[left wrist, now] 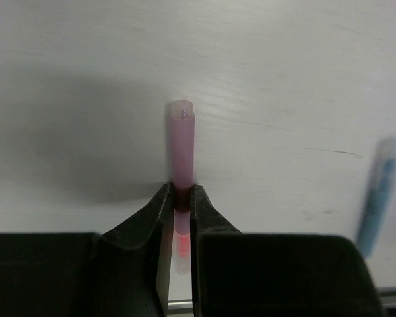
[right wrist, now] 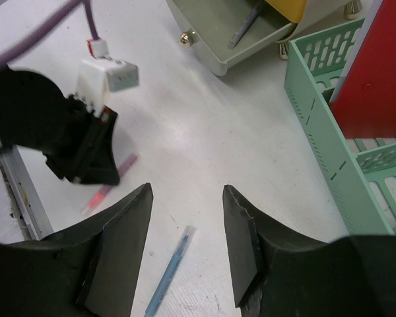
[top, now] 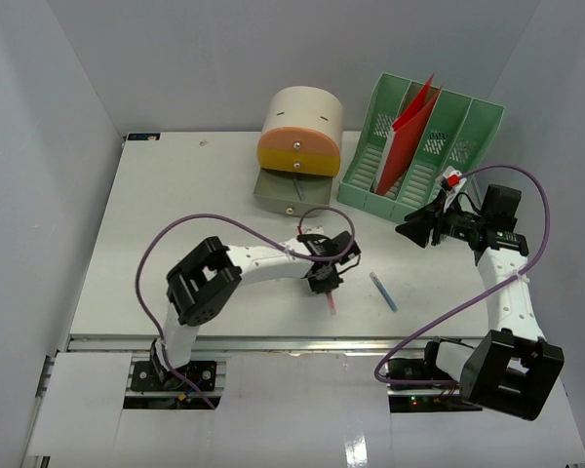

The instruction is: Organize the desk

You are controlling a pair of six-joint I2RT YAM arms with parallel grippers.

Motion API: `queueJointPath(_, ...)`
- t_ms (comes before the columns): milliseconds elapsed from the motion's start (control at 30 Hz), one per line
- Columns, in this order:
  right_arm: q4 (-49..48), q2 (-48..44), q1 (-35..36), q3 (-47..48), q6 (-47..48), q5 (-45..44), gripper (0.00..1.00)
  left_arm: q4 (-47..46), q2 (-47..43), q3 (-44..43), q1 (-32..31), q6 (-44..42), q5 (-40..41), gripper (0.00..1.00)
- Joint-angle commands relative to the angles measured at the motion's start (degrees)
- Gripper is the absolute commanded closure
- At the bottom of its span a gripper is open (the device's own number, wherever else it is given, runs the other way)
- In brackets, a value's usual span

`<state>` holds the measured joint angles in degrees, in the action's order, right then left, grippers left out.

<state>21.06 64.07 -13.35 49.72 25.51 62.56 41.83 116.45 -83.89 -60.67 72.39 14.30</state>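
Note:
The white desk (top: 175, 214) carries a pink pen (top: 330, 300) near the middle front. My left gripper (top: 324, 284) is shut on the pink pen (left wrist: 182, 152), low over the desk (left wrist: 284, 79). A blue pen (top: 383, 292) lies on the desk to the right of it, also seen in the left wrist view (left wrist: 377, 195) and the right wrist view (right wrist: 169, 270). My right gripper (top: 416, 230) is open and empty, held above the desk (right wrist: 185, 119) in front of the file rack, with the blue pen below its jaws. The pink pen (right wrist: 109, 185) shows under the left gripper there.
A cream round drawer unit (top: 300, 136) stands at the back, its bottom drawer (top: 285, 191) open with a pen (right wrist: 243, 25) inside. A green slotted file rack (top: 419, 146) with a red folder (top: 408, 132) stands at the back right. A metal rail (top: 244, 342) runs along the front edge.

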Motion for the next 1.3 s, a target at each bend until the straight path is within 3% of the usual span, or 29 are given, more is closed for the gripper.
queueJointPath(0,-0.4,-1.2,-0.4,-0.5,0.2,1.8,0.47,-8.9,-17.7,14.9,7.4,2.1,-1.5,0.96)
queueJointPath(67,-0.4,-1.0,-0.4,-0.7,0.2,1.8,0.47,-17.8,-25.6,20.0,12.1,3.8,-4.5,0.98)
queueJointPath(200,-0.6,-0.4,-0.5,-0.9,0.4,1.7,0.47,-26.7,-29.3,22.4,21.7,6.1,-9.9,0.99)
queueJointPath(333,-0.8,0.2,-0.6,-1.2,0.4,1.4,0.47,-29.6,-25.4,17.1,27.7,8.4,-13.8,0.99)
queueJointPath(567,0.7,1.8,-0.5,-1.2,1.7,0.7,0.47,-29.7,-12.7,4.7,32.0,14.0,-16.7,0.95)
queueJointPath(667,1.4,2.0,-0.5,-1.7,2.7,0.0,0.47,-28.1,-8.6,0.1,32.8,14.7,-16.4,0.84)
queueJointPath(800,2.9,1.9,-0.5,-2.4,4.6,-0.8,0.47,-27.6,-6.9,-2.3,33.3,14.6,-16.7,0.5)
queueJointPath(867,4.5,2.2,0.2,-2.5,6.2,-1.5,0.47,-29.1,-7.6,-2.1,33.4,13.7,-17.1,0.41)
queueJointPath(1000,9.1,3.0,5.2,-3.0,9.5,-11.0,0.45,-30.7,-9.7,-1.2,33.6,11.4,-18.0,0.32)
queueJointPath(1067,9.4,3.7,11.3,-4.2,9.3,-22.6,0.44,-31.7,-12.1,-0.1,33.7,8.6,-18.3,0.32)
queueJointPath(1267,13.0,7.0,27.3,-7.5,8.0,-42.1,0.35,-44.4,-25.8,15.5,33.9,-9.1,-21.0,0.31)
